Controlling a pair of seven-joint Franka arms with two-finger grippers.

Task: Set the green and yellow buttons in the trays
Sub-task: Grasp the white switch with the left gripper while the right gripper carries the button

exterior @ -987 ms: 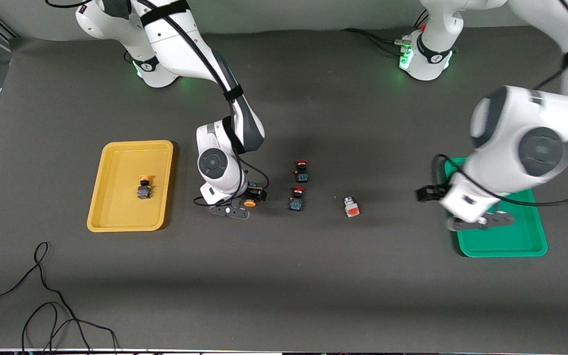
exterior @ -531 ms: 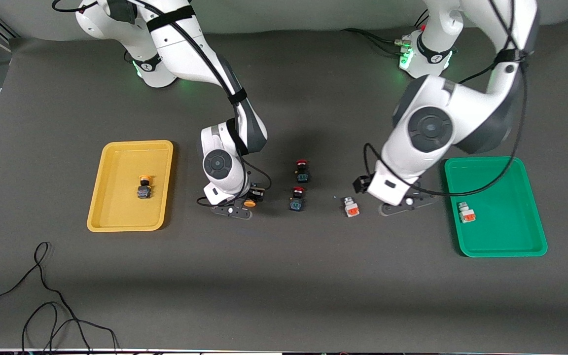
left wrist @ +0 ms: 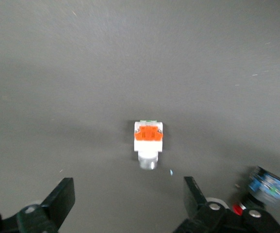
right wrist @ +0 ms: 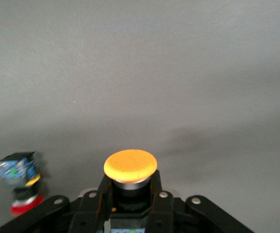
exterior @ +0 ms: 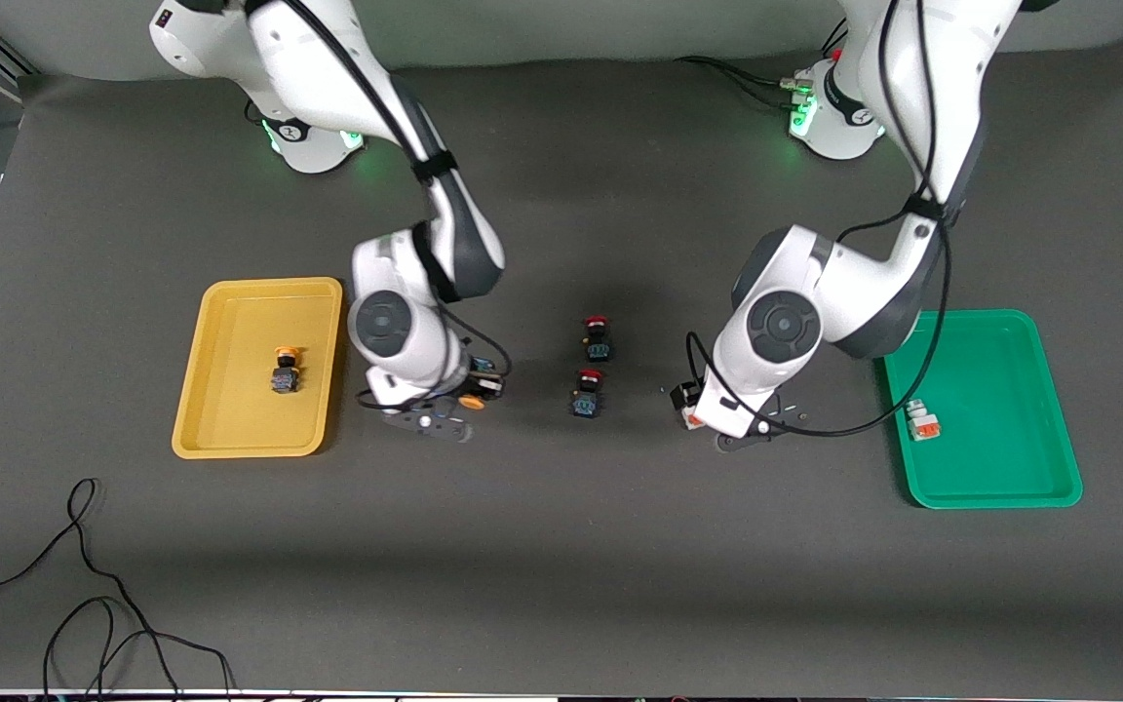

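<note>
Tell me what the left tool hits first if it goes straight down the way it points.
Likely the white-and-silver button: it lies on the dark table just ahead of the open left tool, though how far below is unclear.

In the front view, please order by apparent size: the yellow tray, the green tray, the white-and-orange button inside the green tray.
1-2. Green tray and yellow tray: they look about alike, so I do not rank them.
3. White-and-orange button: far smaller.

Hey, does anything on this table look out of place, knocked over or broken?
Nothing stands out. One yellow button lies in the yellow tray, one white button in the green tray. The two red buttons sit mid-table, apart from both trays. Nothing looks spilled or damaged.
</note>
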